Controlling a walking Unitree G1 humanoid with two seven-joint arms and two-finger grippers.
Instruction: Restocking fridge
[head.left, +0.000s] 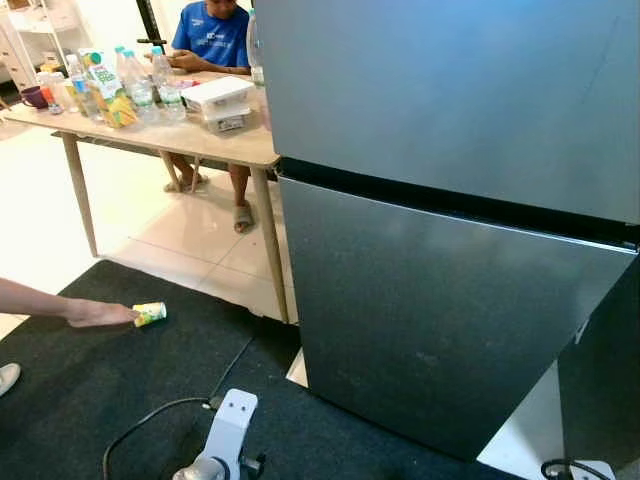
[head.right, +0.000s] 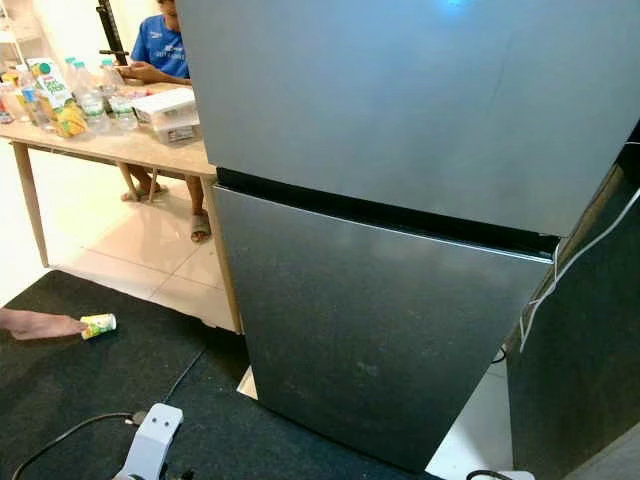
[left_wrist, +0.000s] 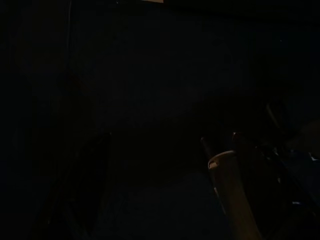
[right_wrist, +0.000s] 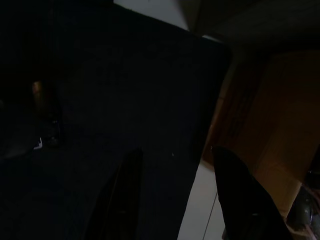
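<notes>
Haven't started really: fridge (head.left: 450, 300) shut, right claw (right_wrist: 175, 195) hanging apart, can't tell on the left, so next I'd need that door open.

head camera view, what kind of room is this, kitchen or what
Probably a home kitchen or dining area. A tall grey fridge with both doors shut stands beside a wooden table loaded with water bottles and a juice carton, on a pale tiled floor. A person sits at the table.

Fridge (head.left: 450, 300) brushed grey metal, table (head.left: 170, 140) pale wood, mat (head.left: 90, 390) matt dark cloth.
</notes>
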